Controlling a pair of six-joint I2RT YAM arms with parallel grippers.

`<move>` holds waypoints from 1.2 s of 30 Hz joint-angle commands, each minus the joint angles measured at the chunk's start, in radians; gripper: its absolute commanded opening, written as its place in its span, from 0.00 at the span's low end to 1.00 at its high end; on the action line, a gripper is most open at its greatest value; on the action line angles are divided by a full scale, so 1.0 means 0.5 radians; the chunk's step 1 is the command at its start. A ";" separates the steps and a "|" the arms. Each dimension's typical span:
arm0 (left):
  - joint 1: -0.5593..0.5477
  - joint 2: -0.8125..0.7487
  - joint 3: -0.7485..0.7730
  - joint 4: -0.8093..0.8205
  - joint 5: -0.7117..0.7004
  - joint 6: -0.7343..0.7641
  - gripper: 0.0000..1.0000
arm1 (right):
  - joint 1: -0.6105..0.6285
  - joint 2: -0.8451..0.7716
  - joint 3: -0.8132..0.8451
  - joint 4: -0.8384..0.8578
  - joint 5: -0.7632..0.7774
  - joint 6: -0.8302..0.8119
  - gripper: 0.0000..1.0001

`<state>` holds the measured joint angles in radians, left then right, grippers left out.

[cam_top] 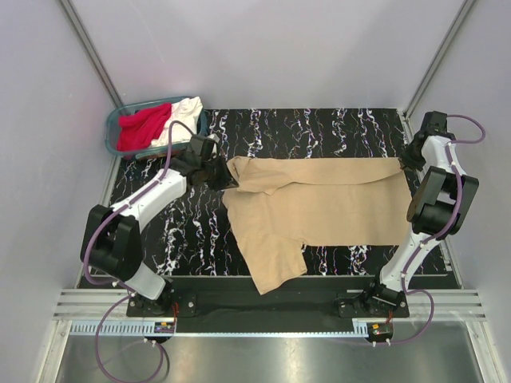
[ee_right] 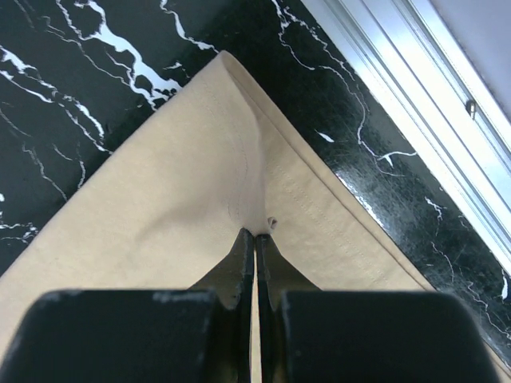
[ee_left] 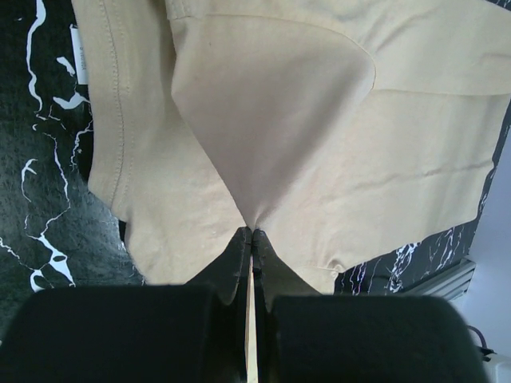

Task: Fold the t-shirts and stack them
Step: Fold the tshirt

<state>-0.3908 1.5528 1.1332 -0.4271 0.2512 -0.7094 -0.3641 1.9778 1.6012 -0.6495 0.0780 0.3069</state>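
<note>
Lying across the black, white-veined marble worktop (cam_top: 335,128) is the plain tan-beige cotton t-shirt (cam_top: 319,203), with one flap trailing toward the near edge. The left claw (ee_left: 251,233) is clamped tight on its left end, and the right claw (ee_right: 255,233) is pinching the right corner. Far left, a teal plastic basket (cam_top: 112,132) holds the bright red t-shirt (cam_top: 142,128) and the white t-shirt (cam_top: 187,110).

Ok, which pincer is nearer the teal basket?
Left. The left pincer pinches the tan shirt close to the basket; the right pincer pinches its other end, across the table.
</note>
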 commanded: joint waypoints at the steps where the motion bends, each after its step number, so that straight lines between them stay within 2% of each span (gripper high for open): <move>1: 0.012 -0.081 -0.024 0.035 0.062 0.035 0.00 | -0.014 -0.056 -0.018 -0.014 0.098 -0.031 0.00; 4: 0.012 -0.013 -0.042 0.032 0.166 0.062 0.00 | -0.014 -0.007 -0.003 -0.036 0.181 -0.025 0.01; 7: 0.005 -0.007 -0.091 -0.002 0.197 0.130 0.02 | -0.014 0.066 0.074 -0.167 0.292 0.003 0.17; 8: 0.002 -0.034 -0.118 -0.035 0.158 0.173 0.06 | -0.014 0.079 0.104 -0.286 0.316 0.009 0.22; 9: 0.005 -0.077 -0.134 -0.069 0.121 0.200 0.24 | -0.014 0.070 0.126 -0.345 0.338 0.021 0.27; 10: 0.008 -0.169 -0.143 -0.124 0.066 0.234 0.34 | -0.014 0.042 0.123 -0.385 0.368 0.033 0.33; 13: 0.008 -0.301 -0.134 -0.274 0.035 0.391 0.46 | -0.014 -0.148 0.029 -0.419 0.308 0.070 0.53; 17: 0.042 -0.421 -0.149 -0.309 -0.039 0.520 0.58 | -0.008 -0.360 -0.091 -0.444 0.065 0.165 0.69; 19: 0.088 -0.394 -0.134 -0.302 -0.091 0.538 0.62 | 0.035 -0.449 -0.177 -0.407 -0.091 0.227 0.70; 21: 0.131 -0.326 -0.052 -0.290 -0.061 0.541 0.64 | 0.081 -0.473 -0.217 -0.337 -0.244 0.242 0.72; 23: 0.144 -0.176 0.068 -0.254 -0.048 0.550 0.65 | 0.173 -0.476 -0.242 -0.248 -0.291 0.224 0.77; 25: 0.143 0.004 0.166 -0.214 -0.067 0.557 0.65 | 0.210 -0.473 -0.315 -0.095 -0.465 0.205 0.78; 29: 0.147 0.266 0.405 -0.097 -0.140 0.511 0.60 | 0.298 -0.382 -0.389 0.230 -0.702 0.291 0.79; 32: 0.150 0.505 0.644 -0.097 -0.220 0.523 0.52 | 0.345 -0.296 -0.404 0.317 -0.730 0.380 0.76; 33: 0.150 0.557 0.700 -0.094 -0.244 0.499 0.45 | 0.345 -0.259 -0.414 0.357 -0.730 0.398 0.74; 36: 0.147 0.802 0.933 -0.088 -0.330 0.388 0.37 | 0.345 -0.115 -0.298 0.400 -0.788 0.423 0.67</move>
<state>-0.3187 1.8938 1.4845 -0.5213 0.1600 -0.4778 -0.1879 1.8706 1.4044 -0.5423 -0.2504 0.4778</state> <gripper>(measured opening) 0.392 0.683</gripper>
